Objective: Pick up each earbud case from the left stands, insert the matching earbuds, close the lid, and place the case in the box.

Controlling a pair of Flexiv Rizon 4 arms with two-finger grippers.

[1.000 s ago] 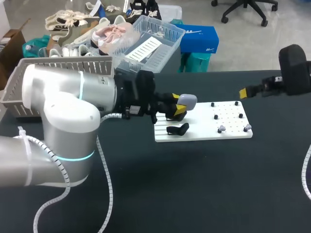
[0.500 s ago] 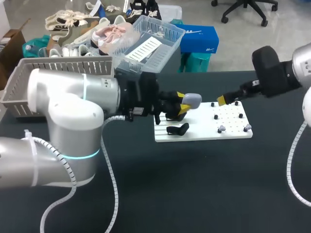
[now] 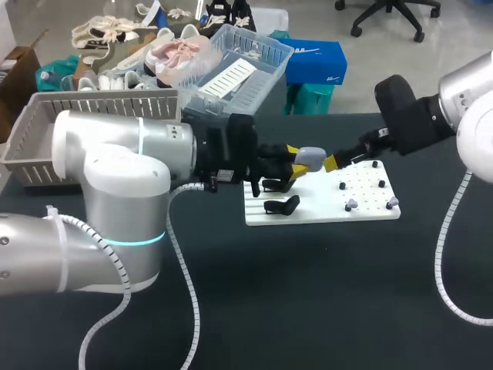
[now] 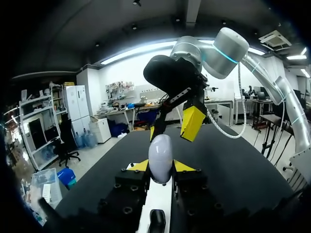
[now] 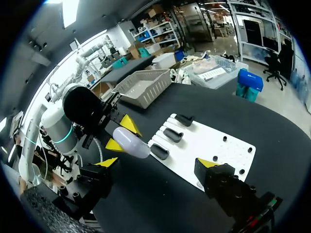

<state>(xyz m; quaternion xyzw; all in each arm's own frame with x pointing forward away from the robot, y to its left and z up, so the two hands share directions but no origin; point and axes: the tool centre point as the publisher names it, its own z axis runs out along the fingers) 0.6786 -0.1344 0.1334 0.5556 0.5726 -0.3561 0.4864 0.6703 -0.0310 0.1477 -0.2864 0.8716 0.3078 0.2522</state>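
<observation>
1. Where the left tool [image 3: 295, 162] sits over the left part of the white board [image 3: 323, 212], its two yellow-tipped fingers are clamped from opposite sides on a pale grey, egg-shaped earbud case [image 3: 310, 158]. In the left wrist view the case [image 4: 160, 156] stands up between that tool's tips, with the board under it.
2. The right tool [image 3: 333, 162] comes in from the right side, and its yellow tips lie just beside the free end of the case. From the head view I cannot tell whether they touch it. In its own wrist view the right tool [image 5: 157, 162] has its fingers spread wide with nothing between them, and the case [image 5: 130, 142] sits ahead of them in the other tool's grip. In the left wrist view the right tool hangs just beyond the case, with one yellow tip to each side of it.
3. The board lies flat on the dark bench [image 3: 308, 301]. Black stands [image 3: 281, 206] sit on its left part, under and beside the left tool. The right wrist view shows three of them [image 5: 172, 134] in a row.
4. The right part of the board carries black pegs [image 3: 381, 184]. Two small grey pieces [image 3: 351, 204] lie near its front edge and are too small to identify.
5. A grey basket [image 3: 92, 99] stands at the bench's far left, behind the left arm.
</observation>
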